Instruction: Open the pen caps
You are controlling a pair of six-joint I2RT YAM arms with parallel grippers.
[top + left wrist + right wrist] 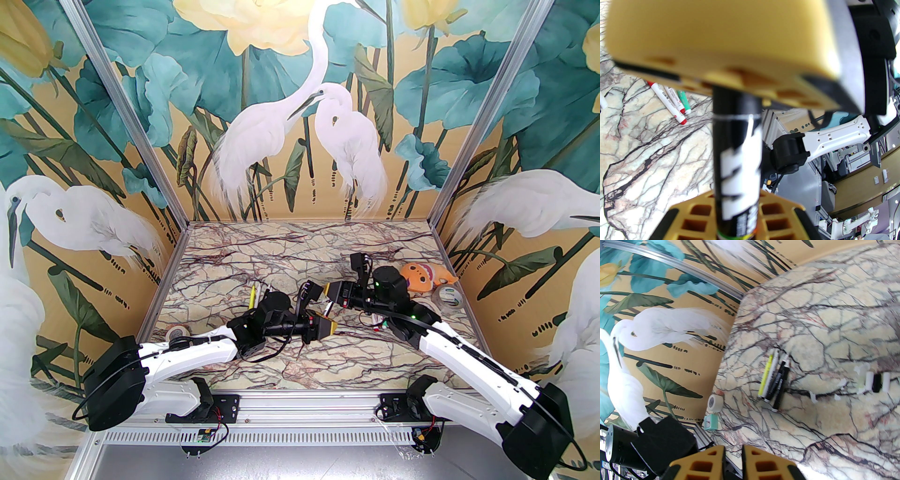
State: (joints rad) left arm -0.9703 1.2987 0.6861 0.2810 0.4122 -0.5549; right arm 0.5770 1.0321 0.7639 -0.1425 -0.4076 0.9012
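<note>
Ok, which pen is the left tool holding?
The black pen with white print, clamped in the left tool; the red pens and green pen lie on the table.

Two white-and-black arms with yellow fingers.
The left arm [187, 354] and right arm [468, 354] wear white shells, black joint housings, loose black cables and small green lights; the fingers [764, 465] are yellow grid-celled blocks edged black; red wires trail by black base plates [225, 407].
</note>
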